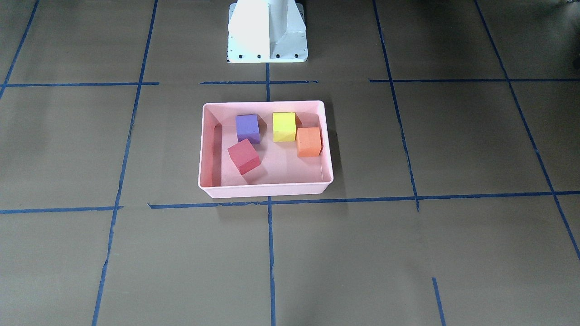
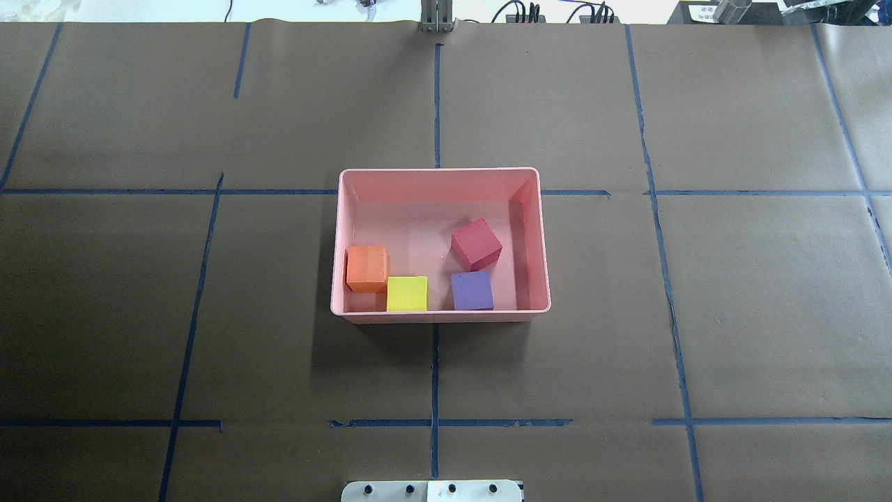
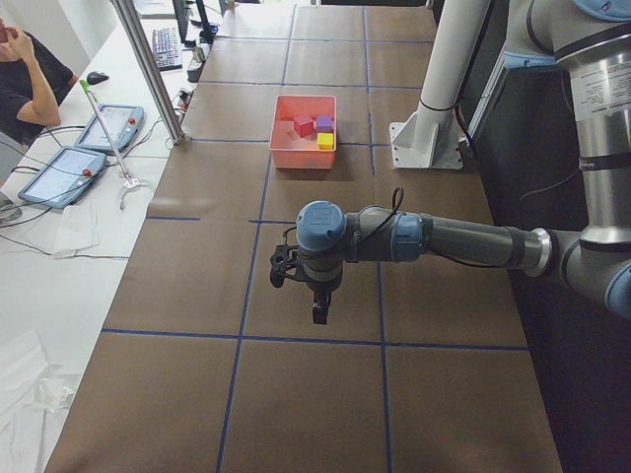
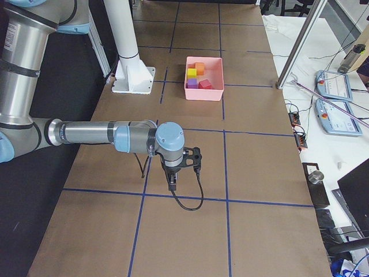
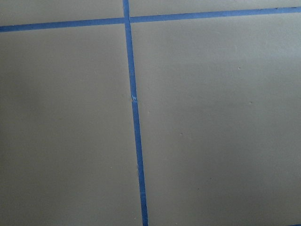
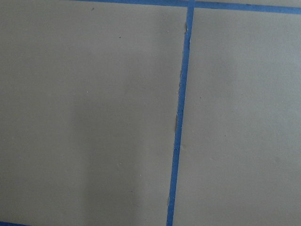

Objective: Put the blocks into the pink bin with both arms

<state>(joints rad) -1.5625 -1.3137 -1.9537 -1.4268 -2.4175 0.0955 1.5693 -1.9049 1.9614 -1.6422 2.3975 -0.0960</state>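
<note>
The pink bin (image 1: pixel 267 191) (image 2: pixel 439 315) stands mid-table and holds all four blocks: purple (image 1: pixel 248 128) (image 2: pixel 472 290), red (image 1: pixel 244 156) (image 2: pixel 476 244), orange (image 1: pixel 309 141) (image 2: pixel 366 268) and yellow. The bin also shows small in the left side view (image 3: pixel 301 158) and the right side view (image 4: pixel 204 95). My left gripper (image 3: pixel 319 313) hangs over bare table far from the bin. My right gripper (image 4: pixel 171 186) does the same at the other end. Both show only in side views, so I cannot tell whether they are open or shut.
The white pedestal base (image 1: pixel 267 31) stands just behind the bin. Blue tape lines (image 2: pixel 435 376) cross the brown table cover. Both wrist views show only bare cover and tape. An operator (image 3: pixel 25 74) and tablets (image 3: pixel 108 126) are beside the table.
</note>
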